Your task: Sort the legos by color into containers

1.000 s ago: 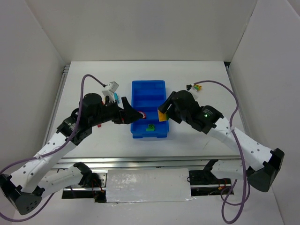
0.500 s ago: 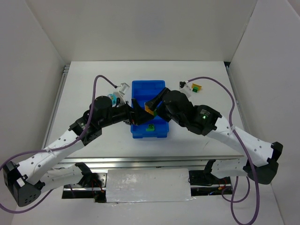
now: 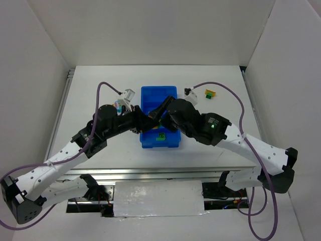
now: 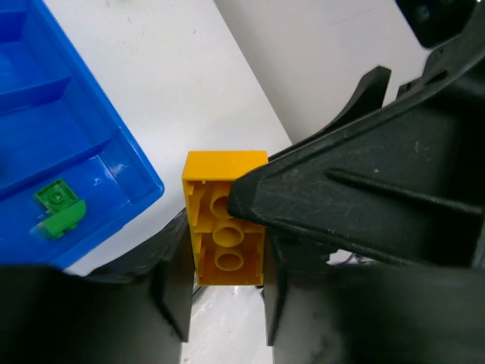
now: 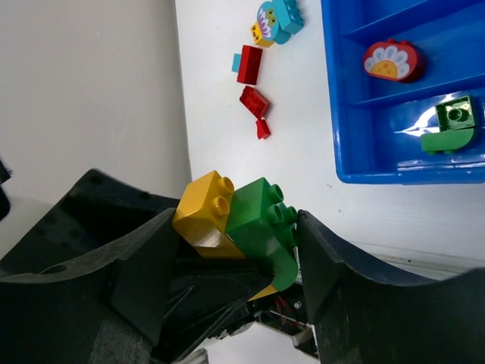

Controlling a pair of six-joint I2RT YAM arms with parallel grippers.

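Right gripper [image 5: 236, 227] clamps joined yellow rectangular plastic brick [image 5: 203, 208] and green plastic brick [image 5: 258, 216]; left gripper [image 4: 226, 258] pinches the yellow one's sides; blue plastic tray [image 5: 364, 163] just ahead.

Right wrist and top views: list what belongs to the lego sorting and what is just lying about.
Job: blue tray; yellow-and-green brick pair, held; loose red bricks; green piece and red flower piece in the tray.
Lying about: purple cables; silver tape patch at the near edge.
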